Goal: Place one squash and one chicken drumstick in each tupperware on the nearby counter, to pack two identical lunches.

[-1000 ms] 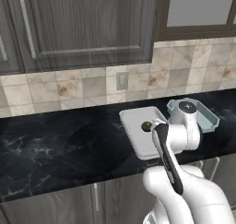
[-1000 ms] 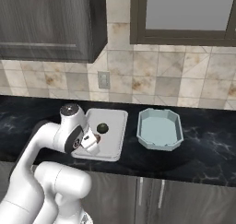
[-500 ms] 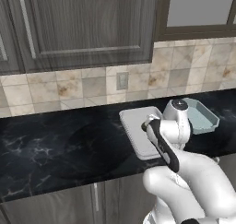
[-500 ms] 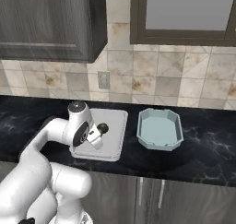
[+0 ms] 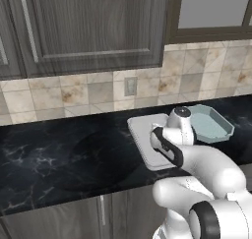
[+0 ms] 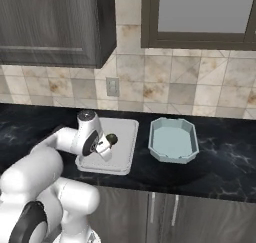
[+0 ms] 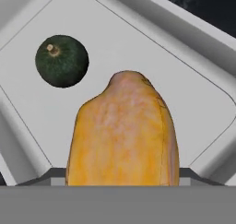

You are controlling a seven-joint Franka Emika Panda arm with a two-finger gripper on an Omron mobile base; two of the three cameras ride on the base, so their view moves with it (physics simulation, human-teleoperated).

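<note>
Tool [image 6: 104,146] is clamped on a chicken drumstick [image 7: 122,135], long axis running straight out from it. White tupperware [image 7: 152,57] sits right underneath, dark green squash [image 7: 61,61] already inside, off to one side. Probably just lower and drop.

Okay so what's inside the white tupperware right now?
A dark green squash sits on the white tupperware's floor. The gripper holds a chicken drumstick above it, not yet set down. The drumstick and the arm cover part of the floor, so that part stays unseen.
</note>
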